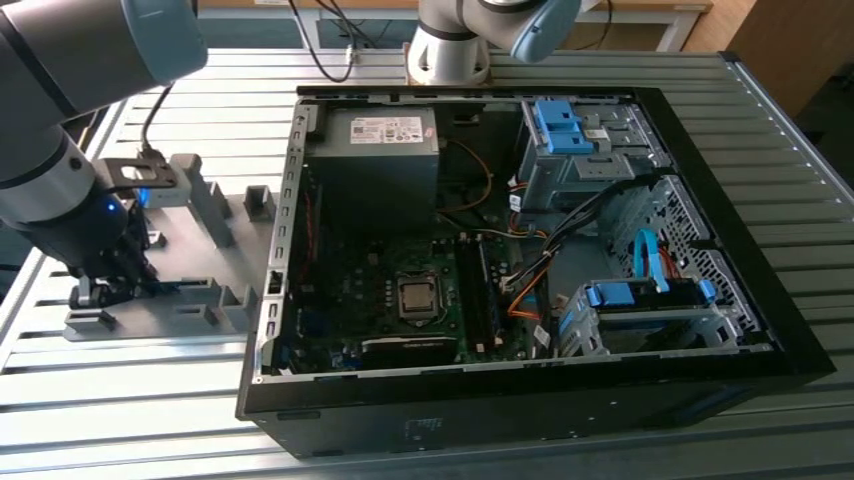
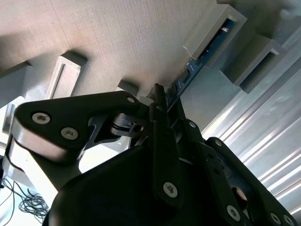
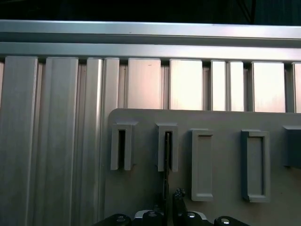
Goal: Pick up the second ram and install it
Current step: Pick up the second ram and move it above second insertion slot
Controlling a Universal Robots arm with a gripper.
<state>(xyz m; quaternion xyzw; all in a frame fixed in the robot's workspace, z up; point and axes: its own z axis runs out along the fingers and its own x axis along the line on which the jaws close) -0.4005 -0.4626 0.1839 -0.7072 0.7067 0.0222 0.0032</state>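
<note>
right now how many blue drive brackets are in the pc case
2. The far blue bracket sits at the far end of the case; the near blue bracket tops the drive cage toward the exterior view's right. More may be hidden under cables.

Robotics lab: slotted aluminium table (image 1: 127,405), opened computer case (image 1: 534,412), robot arm (image 1: 54,150).

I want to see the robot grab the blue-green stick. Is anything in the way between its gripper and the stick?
Nothing visible is in the way. In the second wrist view the gripper is right at the second ram, whose far end sits in a slot of the grey fixture.
</note>
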